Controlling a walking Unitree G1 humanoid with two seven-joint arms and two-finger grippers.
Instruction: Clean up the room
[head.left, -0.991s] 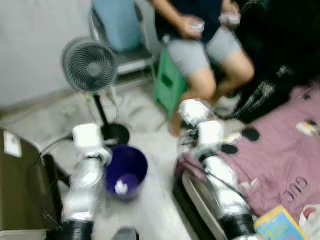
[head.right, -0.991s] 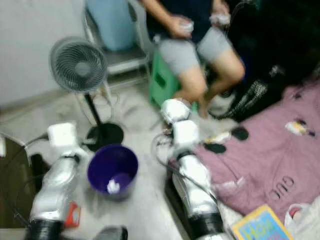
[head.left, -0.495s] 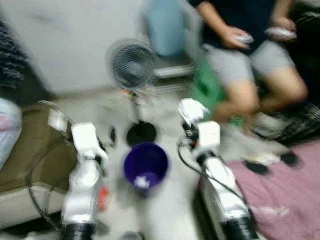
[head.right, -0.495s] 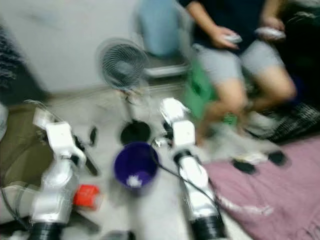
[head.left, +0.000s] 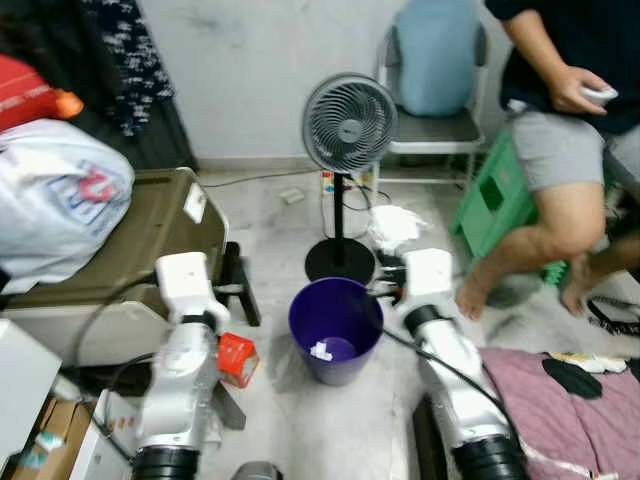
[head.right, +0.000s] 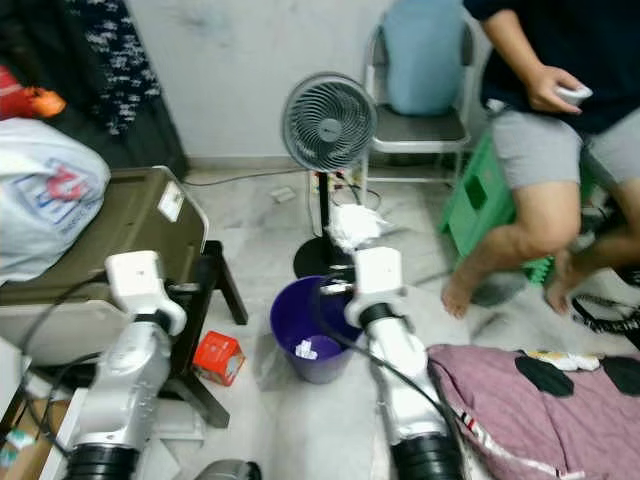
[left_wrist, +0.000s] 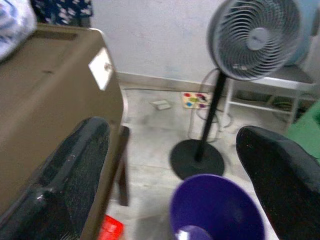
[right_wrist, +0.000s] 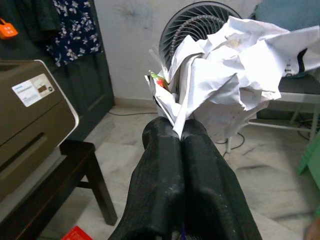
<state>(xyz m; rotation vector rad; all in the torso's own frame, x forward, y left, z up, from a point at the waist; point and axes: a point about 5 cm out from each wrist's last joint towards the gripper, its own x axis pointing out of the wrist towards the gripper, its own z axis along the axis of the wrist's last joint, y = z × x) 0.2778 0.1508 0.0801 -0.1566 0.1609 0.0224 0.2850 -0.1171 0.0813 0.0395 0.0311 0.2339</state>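
The pale marble floor (head.left: 300, 430) carries a purple bin (head.left: 336, 330) at centre. A standing fan (head.left: 346, 150) rises at its 12 o'clock, and a small red box (head.left: 237, 359) lies at its 9 o'clock.

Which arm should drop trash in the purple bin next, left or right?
Right. The right gripper is already shut on the crumpled paper and sits at the far rim of the bin, so a short move should put it over the opening. The left gripper is open and empty.
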